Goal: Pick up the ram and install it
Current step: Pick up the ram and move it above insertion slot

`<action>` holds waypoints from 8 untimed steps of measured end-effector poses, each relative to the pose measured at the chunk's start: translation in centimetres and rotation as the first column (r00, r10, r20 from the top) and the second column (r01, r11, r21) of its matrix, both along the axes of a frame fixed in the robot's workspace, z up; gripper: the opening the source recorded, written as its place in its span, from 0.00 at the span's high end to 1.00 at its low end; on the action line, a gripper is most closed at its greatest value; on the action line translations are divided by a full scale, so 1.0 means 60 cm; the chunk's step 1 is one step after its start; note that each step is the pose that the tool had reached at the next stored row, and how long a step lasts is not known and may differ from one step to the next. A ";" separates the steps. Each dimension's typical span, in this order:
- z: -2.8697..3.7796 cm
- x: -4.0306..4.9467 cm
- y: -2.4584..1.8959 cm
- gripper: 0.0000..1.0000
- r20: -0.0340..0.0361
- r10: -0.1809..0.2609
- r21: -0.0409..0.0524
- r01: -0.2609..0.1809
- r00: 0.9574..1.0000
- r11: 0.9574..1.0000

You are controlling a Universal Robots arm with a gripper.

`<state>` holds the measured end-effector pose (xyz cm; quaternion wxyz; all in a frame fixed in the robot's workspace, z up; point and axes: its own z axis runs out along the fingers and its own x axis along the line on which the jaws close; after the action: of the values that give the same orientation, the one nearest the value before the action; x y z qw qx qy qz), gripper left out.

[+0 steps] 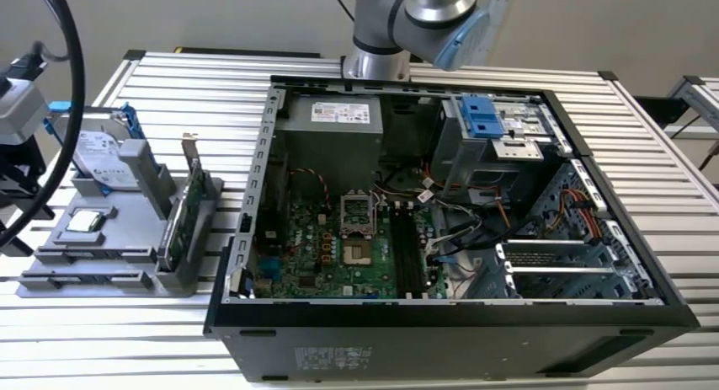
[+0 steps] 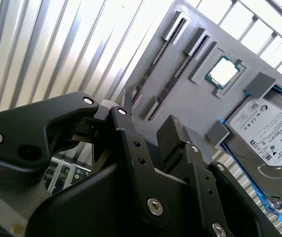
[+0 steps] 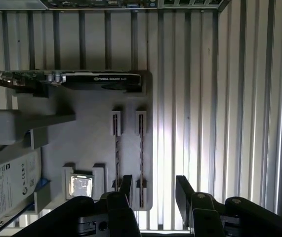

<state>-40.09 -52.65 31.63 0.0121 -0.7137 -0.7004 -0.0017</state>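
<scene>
Ram (image 3: 141, 163), as far as the first wrist view allowed, was the thin dark strip standing on edge in the outer of two narrow slots of the grey holder (image 3: 91, 128), though seen edge-on it was hard to be sure. Going left to right in the exterior view, that holder sat on the slatted tabletop (image 1: 202, 78) carrying the hard drive (image 1: 101, 158), a processor chip (image 1: 87, 221) and the upright graphics card (image 1: 185, 213). Just beside it lay the open computer case (image 1: 450, 331) with its motherboard (image 1: 326, 255) and dark memory slots (image 1: 407, 255). The gripper (image 3: 154, 190) hung above the holder's slotted end, jaws apart and holding nothing, and the near end of the strip lay between them. The step in hand looked like the approach for the pick. A grasp would call for squaring the jaws across the thin board and descending straight, without fouling the slot walls. The exterior view gave the case and the slots where the stick belonged, while both wrist views gave the jaws and the holder close up.
</scene>
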 end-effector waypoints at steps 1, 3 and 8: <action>-0.001 0.000 0.0000 0.00 0.000 0.000 0.000 0.000 1.000 1.000; -0.002 0.000 -0.0001 0.00 0.000 0.000 0.000 0.000 1.000 1.000; -0.005 0.000 0.0000 0.00 -0.001 0.000 0.000 0.000 1.000 1.000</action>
<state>-40.10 -52.65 31.32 0.0126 -0.7137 -0.7003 -0.0012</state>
